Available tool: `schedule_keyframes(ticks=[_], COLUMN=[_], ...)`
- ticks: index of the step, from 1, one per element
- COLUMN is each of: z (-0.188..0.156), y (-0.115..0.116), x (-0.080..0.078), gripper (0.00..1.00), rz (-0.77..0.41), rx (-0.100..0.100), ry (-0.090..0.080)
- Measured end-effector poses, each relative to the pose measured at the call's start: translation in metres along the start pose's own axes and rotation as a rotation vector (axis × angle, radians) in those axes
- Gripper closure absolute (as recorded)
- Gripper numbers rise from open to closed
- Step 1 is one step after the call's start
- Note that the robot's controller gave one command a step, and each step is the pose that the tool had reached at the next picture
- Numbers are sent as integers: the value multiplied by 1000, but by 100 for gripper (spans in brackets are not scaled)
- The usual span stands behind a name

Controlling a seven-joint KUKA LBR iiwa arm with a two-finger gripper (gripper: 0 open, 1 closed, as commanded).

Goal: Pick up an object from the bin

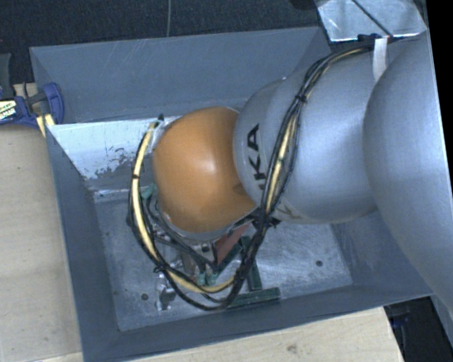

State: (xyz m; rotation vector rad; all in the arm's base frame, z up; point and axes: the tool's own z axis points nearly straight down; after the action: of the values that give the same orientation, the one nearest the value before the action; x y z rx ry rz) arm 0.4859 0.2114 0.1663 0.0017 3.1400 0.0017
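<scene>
My gripper (181, 262) is low in the middle of the bin, under the arm's orange cover and wrapped in cables, and most of it is hidden. A small silvery metal piece (166, 296) lies on the bin floor just left of and below it. A flat dark green thing (257, 297) lies along the front wall of the bin, to the lower right of the gripper. A reddish-brown thing (231, 239) peeks out beside the gripper under the arm; what it is cannot be made out. Whether anything is held is hidden.
The arm reaches in from the right and covers the centre and right of the bin. Bare scuffed floor shows at the bin's left and at the front right. The sloping bin walls stand close around the gripper.
</scene>
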Motion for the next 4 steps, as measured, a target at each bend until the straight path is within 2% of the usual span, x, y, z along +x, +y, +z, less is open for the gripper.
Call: schedule_keyframes(ticks=[1, 2, 3, 4], z=[45, 37, 30, 69], y=[-33, -68, -118, -141], x=[-15, -13, -56, -63], gripper=[0, 0, 0, 0], rz=[-212, -415, -424, -586], rx=[-3, 0, 4, 1], ry=[-8, 1, -3, -8])
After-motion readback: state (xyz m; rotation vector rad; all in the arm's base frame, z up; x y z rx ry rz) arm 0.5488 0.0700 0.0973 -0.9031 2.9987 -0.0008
